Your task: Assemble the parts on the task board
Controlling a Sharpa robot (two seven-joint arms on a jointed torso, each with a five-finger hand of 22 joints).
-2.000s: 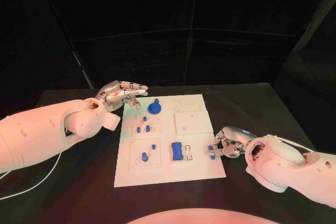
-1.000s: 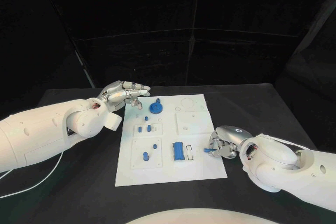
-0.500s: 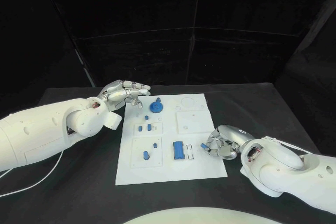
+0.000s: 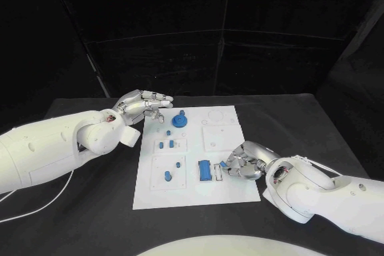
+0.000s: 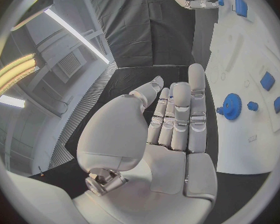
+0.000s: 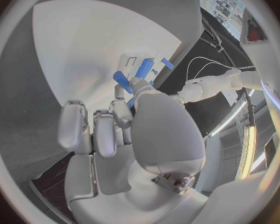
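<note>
**Holding a small blue part over the board's right edge**

Looking down from the head camera, you have the white task board (image 4: 192,156) lying lengthwise in the middle of the black table (image 4: 304,117), its far end between the two arms.

Your right hand (image 4: 242,162) sits at the board's right edge, toward the near end, fingers curled in. A small blue part (image 4: 225,164) is pinched at its fingertips, just right of the blue rectangular block (image 4: 206,170) that lies in the board's near-middle section. In the right wrist view the same hand (image 6: 124,134) has a short blue piece (image 6: 122,78) held at the thumb and a fingertip, with the other fingers (image 6: 73,124) curled beside it and the board (image 6: 84,50) close below.

Your left hand (image 4: 144,107) hovers at the board's far left corner, holding nothing. In the left wrist view its fingers (image 5: 180,114) are straight, side by side, with the thumb a little apart, and nothing lies against the palm.

On the board, a blue gear with a knob (image 4: 180,120) stands at the far end, just right of the left hand. Nearer you, small blue pegs (image 4: 168,145) sit in the left column, and two more blue pieces (image 4: 170,173) lie in the near-left section. The right column holds a bare white square plate (image 4: 219,137).
</note>
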